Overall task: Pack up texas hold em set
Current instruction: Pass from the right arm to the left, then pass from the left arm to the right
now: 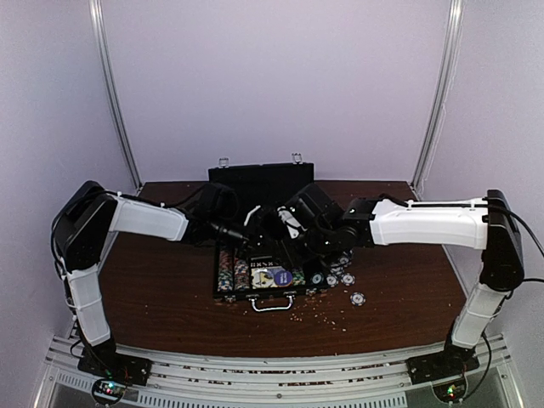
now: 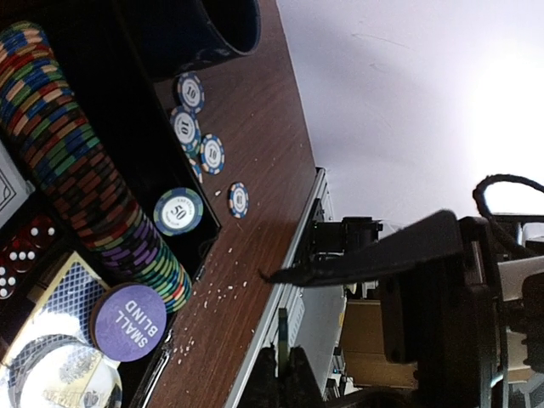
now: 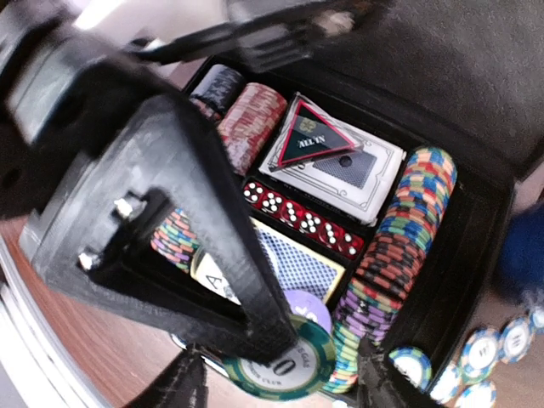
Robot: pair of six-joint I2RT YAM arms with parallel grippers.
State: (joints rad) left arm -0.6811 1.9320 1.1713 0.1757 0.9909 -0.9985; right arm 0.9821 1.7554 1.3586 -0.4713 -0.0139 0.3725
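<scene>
The black briefcase lies open in the middle of the table, lid standing up at the back and silver handle toward the arm bases. Both arms reach in over it. Inside, a long row of striped multicoloured chips fills one side, and shorter stacks sit at the other. Between them are a card deck with a triangular "ALL IN" marker on top, a line of red dice, and a blue-backed deck. A purple "SMALL BLIND" button rests by the end of the long row. The left hand has its fingers pressed together, and its wrist view shows a thin green chip, edge-on, between them. The right hand hangs low over the case with fingers well apart; a green-rimmed chip shows between them, touching neither. The left hand's tip grips that chip. Several loose chips lie on the table just right of the case, near a dark blue cup, and pale crumbs are scattered by the handle.
</scene>
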